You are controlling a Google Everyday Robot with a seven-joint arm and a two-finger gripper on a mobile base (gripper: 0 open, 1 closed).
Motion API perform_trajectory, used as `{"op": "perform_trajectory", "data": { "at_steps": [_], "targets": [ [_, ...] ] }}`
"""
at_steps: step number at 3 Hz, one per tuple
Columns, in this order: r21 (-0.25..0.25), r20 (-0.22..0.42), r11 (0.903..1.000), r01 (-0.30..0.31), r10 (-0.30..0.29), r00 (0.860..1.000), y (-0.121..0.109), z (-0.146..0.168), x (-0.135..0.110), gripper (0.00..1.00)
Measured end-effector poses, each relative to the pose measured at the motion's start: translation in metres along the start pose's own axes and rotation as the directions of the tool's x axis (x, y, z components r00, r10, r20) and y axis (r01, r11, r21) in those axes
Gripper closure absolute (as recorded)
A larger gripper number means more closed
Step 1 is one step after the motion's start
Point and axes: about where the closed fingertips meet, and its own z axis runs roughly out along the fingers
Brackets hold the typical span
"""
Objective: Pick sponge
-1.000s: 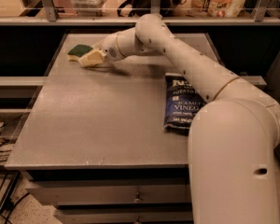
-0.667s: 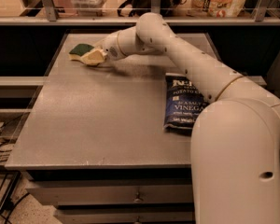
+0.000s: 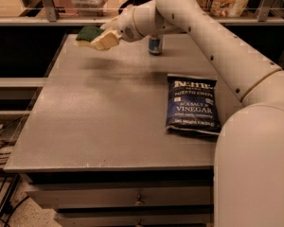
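Observation:
The sponge (image 3: 87,33) has a dark green top over pale yellow foam. It is held up off the grey table (image 3: 109,112), above the table's far left part. My gripper (image 3: 100,38) is shut on the sponge, with its pale yellow fingers (image 3: 106,40) gripping the sponge's right end. The white arm reaches to it from the lower right across the table.
A blue chip bag (image 3: 192,104) lies flat on the right part of the table. A small blue can (image 3: 155,45) stands at the far middle, behind the arm. A railing and shelves with goods run along the back. Drawers sit under the table's front edge.
The gripper has lifted the sponge off the table's far left corner; it now hangs above the surface.

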Motion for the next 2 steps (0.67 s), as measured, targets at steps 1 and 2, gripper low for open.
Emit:
{"op": "perform_trajectory", "data": {
  "at_steps": [1, 2],
  "targets": [
    [0.026, 0.003, 0.9908, 0.132, -0.133, 0.991, 0.0033, -0.0677, -0.0353, 1.00],
    [0.018, 0.001, 0.9904, 0.137, -0.137, 0.991, 0.0053, -0.0631, -0.0335, 1.00]
  ]
}}
